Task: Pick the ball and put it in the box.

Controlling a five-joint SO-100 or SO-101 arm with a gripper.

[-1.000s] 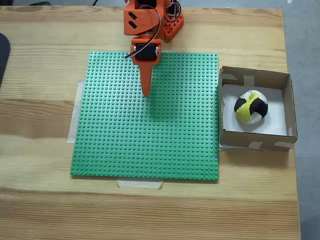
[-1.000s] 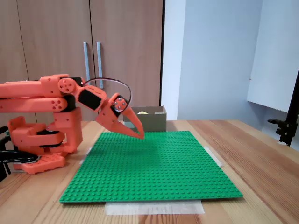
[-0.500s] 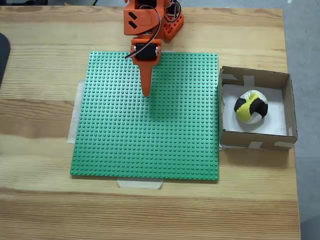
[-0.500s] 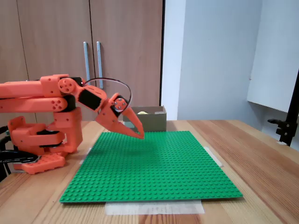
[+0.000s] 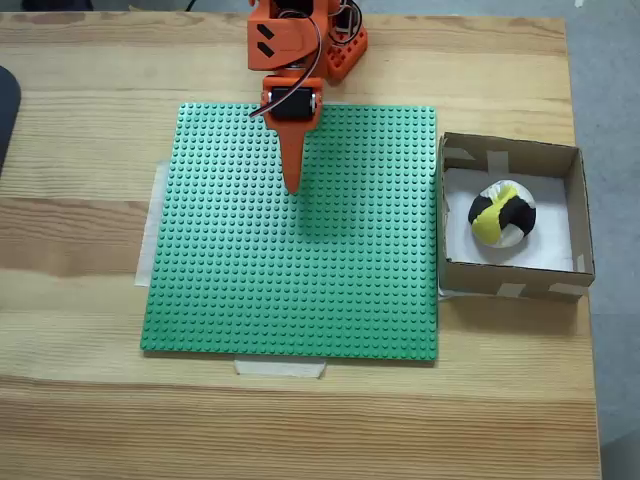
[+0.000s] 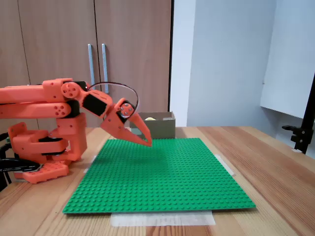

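With the ball (image 5: 502, 213) already resting in the box (image 5: 577, 205), your claw (image 5: 292, 186) hung closed and empty well away, so the job was done and the arm could stay still.

From the side fixed view the box (image 6: 156, 124) at the far end hides nearly all of the ball (image 6: 150, 118), just a yellowish sliver over the wall. The arm's base (image 5: 322, 30) is cut off by the top edge in the top-down fixed view. At the left edge there's a dark thing (image 5: 6, 105), cropped, maybe a mouse or chair, can't tell.
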